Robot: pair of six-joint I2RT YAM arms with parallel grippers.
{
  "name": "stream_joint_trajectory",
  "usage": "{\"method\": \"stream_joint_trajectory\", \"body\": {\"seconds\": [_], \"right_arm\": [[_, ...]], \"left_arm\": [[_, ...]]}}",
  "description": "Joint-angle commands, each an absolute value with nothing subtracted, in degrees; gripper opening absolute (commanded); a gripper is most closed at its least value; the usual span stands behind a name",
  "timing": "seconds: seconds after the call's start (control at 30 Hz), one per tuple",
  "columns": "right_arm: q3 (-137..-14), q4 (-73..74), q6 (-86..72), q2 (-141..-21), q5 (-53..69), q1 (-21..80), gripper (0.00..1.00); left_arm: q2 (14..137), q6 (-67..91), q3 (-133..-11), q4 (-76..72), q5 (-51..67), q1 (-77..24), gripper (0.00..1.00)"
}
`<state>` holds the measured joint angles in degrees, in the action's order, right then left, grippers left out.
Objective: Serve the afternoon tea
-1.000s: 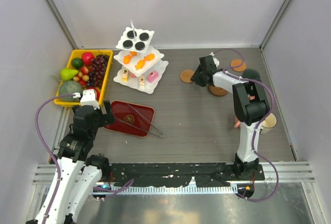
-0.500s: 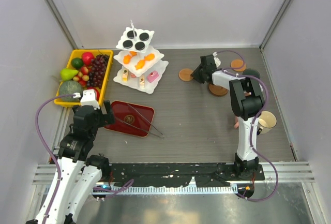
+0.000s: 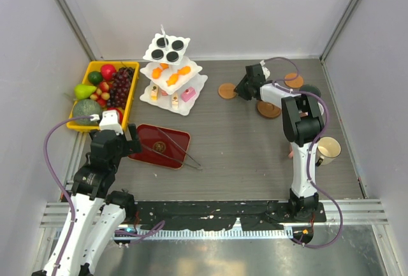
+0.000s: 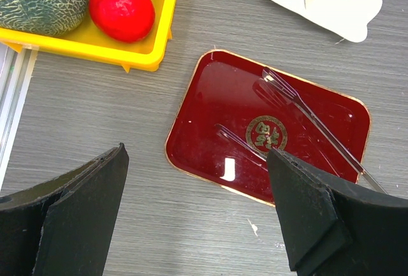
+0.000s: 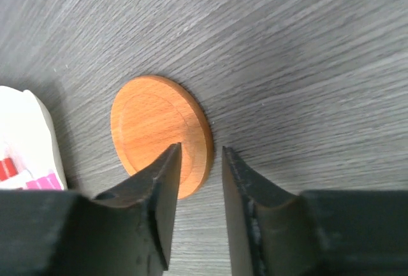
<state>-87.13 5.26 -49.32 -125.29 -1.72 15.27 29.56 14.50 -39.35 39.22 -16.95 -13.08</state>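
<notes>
- left fingers [image 4: 83, 212]: wide apart, holding nothing, above the red tray [image 4: 210, 110].
- right fingers [image 5: 159, 187]: narrow gap, straddling the coaster [image 5: 150, 129] rim; I cannot tell whether they clamp it.
- coaster: flat on the counter [image 5: 306, 65], near the stand [image 3: 199, 82].

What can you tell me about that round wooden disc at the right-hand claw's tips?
The coaster is a round, orange-brown disc, wood by its look, with a shallow raised rim. It seems to lie flat on the grey table, apart from the white stand. The right gripper straddles its near edge; whether it pinches is unclear.
</notes>
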Motion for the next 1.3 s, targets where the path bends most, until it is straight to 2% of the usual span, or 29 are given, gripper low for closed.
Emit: {"method": "stream_joint_trajectory", "body": {"seconds": [0.0, 0.17, 0.43, 0.7, 1.27], "right_arm": [[-92.9, 12.3, -40.7, -122.7, -5.3, 12.6, 0.41], [-98.0, 17.2, -35.3, -121.1, -6.3, 4.5, 0.47], [-107.2, 19.8, -34.1, -126.0, -5.9, -6.0, 0.53], [-118.5, 25.1, -34.7, -135.2, -7.4, -7.4, 0.57], [-116.5, 24.8, -41.1, -139.7, 2.3, -7.5, 0.53]], "left_arm": [[29.5, 14.1, -39.3, 36.3, -17.5, -13.7, 0.98], [29.8, 14.0, -39.3, 36.2, -17.5, -14.0, 0.98], [31.1, 13.9, -39.5, 36.4, -17.3, -14.2, 0.98], [32.8, 13.7, -39.6, 36.4, -17.7, -14.2, 0.98], [33.1, 13.5, -39.5, 36.2, -16.9, -14.2, 0.98]]}}
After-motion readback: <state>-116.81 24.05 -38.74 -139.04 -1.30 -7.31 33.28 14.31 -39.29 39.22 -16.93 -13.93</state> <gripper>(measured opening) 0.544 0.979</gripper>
